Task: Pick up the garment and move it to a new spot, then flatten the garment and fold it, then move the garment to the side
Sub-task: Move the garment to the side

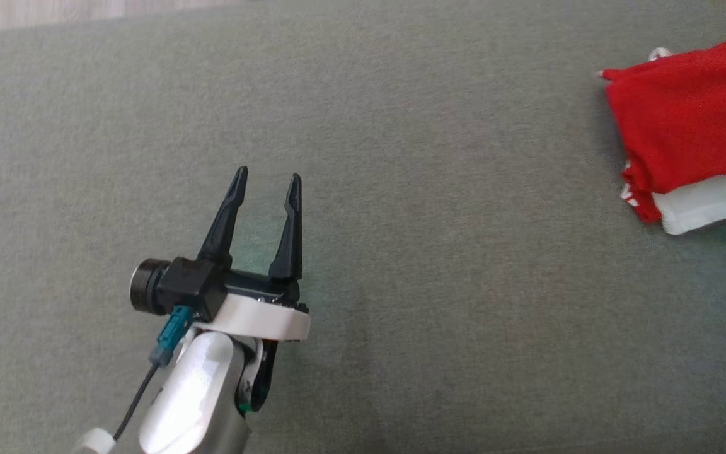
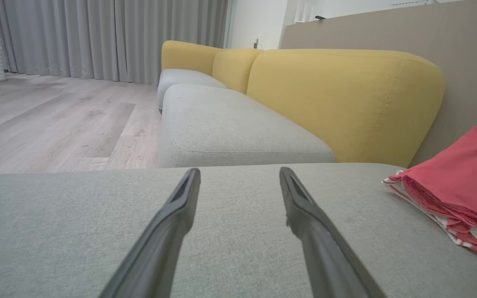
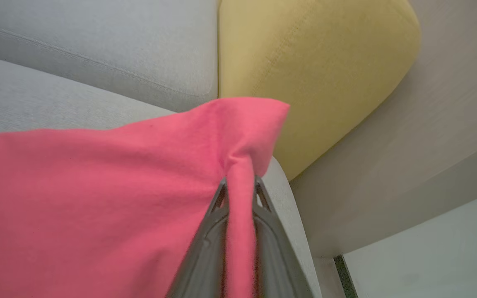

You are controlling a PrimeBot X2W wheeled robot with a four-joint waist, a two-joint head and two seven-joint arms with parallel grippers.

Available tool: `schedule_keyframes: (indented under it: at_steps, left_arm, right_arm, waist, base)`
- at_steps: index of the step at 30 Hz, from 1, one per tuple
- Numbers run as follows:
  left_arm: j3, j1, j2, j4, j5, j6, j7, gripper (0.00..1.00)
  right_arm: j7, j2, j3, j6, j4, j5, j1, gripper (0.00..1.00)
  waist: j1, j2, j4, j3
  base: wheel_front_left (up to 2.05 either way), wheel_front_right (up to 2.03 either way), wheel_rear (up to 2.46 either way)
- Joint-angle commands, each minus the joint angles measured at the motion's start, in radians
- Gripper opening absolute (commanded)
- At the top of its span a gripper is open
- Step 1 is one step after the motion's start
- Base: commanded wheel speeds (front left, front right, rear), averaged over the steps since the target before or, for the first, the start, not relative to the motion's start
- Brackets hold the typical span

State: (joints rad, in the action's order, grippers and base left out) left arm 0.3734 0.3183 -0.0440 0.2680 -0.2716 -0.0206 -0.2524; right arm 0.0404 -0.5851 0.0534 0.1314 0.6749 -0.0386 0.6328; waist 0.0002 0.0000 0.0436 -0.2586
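Grey seat cushion (image 1: 438,284): largest item; covers nearly all of head view; fabric lies flat. Second grey seat (image 2: 230,128): centre of left wrist view, beyond the near cushion's edge. Yellow backrest (image 2: 346,99): right of centre in left wrist view, behind the second seat; also upper centre of right wrist view. Wood floor (image 2: 56,120): left side of left wrist view; grey curtains (image 2: 97,37) along upper left. Beige wall panel (image 2: 466,58): upper right, same view.

Garment (image 1: 691,120): red cloth w/ a white layer beneath; upper far right of head view, cut by frame edge; lies in stacked folds on the seat cushion; white layer shows along its lower edge; red-white striped trim at lower left corner. In left wrist view it sits at right edge, resting on the cushion, well apart from the left fingers. In right wrist view it takes up the lower left, w/ one fold drawn up into a pinch near frame centre.

Left gripper (image 1: 268,174): lower left of centre in head view; fingers spread wide, nothing between them; positioned over bare cushion; contact w/ cushion cannot be told.

Right gripper (image 3: 240,188): bottom centre of right wrist view; fingers drawn in tight on a ridge of the garment; cloth runs down between them.

Teal connector (image 1: 171,337) w/ black cable: on left wrist, lower left of head view.
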Motion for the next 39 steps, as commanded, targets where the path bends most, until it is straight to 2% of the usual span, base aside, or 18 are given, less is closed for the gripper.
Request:
schedule_keyframes:
  at_steps: [1,6,11,12,13,19,25,31,39]
  left_arm:
    - [-0.034,0.039,-0.006,-0.031,0.007,0.003,-0.009,1.00]
    - [-0.041,0.055,-0.006,-0.032,0.007,0.004,-0.009,1.00]
    - [-0.048,0.057,-0.006,-0.032,0.007,0.006,-0.009,1.00]
    - [-0.050,0.058,-0.006,-0.031,0.006,0.005,-0.009,1.00]
    - [-0.052,0.057,-0.006,-0.030,0.005,0.004,-0.009,1.00]
    - [-0.065,0.047,-0.006,-0.026,0.004,0.003,-0.009,1.00]
    - [-0.098,0.017,-0.006,-0.030,0.002,0.001,-0.009,1.00]
    - [-0.124,-0.016,-0.006,-0.049,-0.001,-0.002,-0.009,1.00]
    - [-0.159,-0.068,-0.006,-0.075,-0.006,-0.005,-0.009,1.00]
  right_arm:
    - [0.001,-0.047,-0.017,-0.001,-0.012,0.016,0.026,0.00]
    - [0.009,-0.073,-0.093,-0.001,0.039,0.106,0.044,0.00]
    - [0.031,-0.051,-0.179,-0.001,0.057,0.177,0.026,0.00]
    - [0.032,-0.042,-0.197,-0.001,0.057,0.189,0.023,0.24]
    - [0.028,-0.031,-0.215,-0.001,0.052,0.201,0.021,1.00]
    - [0.020,0.035,-0.243,-0.001,0.008,0.245,0.015,1.00]
    - [-0.010,0.141,-0.244,-0.001,-0.121,0.242,0.003,1.00]
    - [-0.027,0.268,-0.230,-0.001,-0.312,0.157,-0.056,1.00]
    - [-0.078,0.477,-0.198,-0.001,-0.521,0.008,-0.211,1.00]
  waist:
    - [-0.0002,0.0000,-0.024,-0.026]
    - [-0.0002,0.0000,-0.054,-0.056]
    - [-0.0002,0.0000,-0.059,-0.058]
    - [-0.0002,0.0000,-0.058,-0.055]
    - [-0.0002,0.0000,-0.055,-0.050]
    - [-0.0002,0.0000,-0.037,-0.008]
    - [-0.0002,0.0000,-0.014,0.072]
    - [-0.0002,0.0000,-0.014,0.142]
    - [-0.0002,0.0000,-0.028,0.197]
  base:
    - [0.00,0.00,0.00]
    - [0.00,0.00,0.00]
    - [0.00,0.00,0.00]
    - [0.00,0.00,0.00]
    - [0.00,0.00,0.00]
    - [0.00,0.00,0.00]
    - [0.00,0.00,0.00]
    - [0.00,0.00,0.00]
    - [0.00,0.00,0.00]
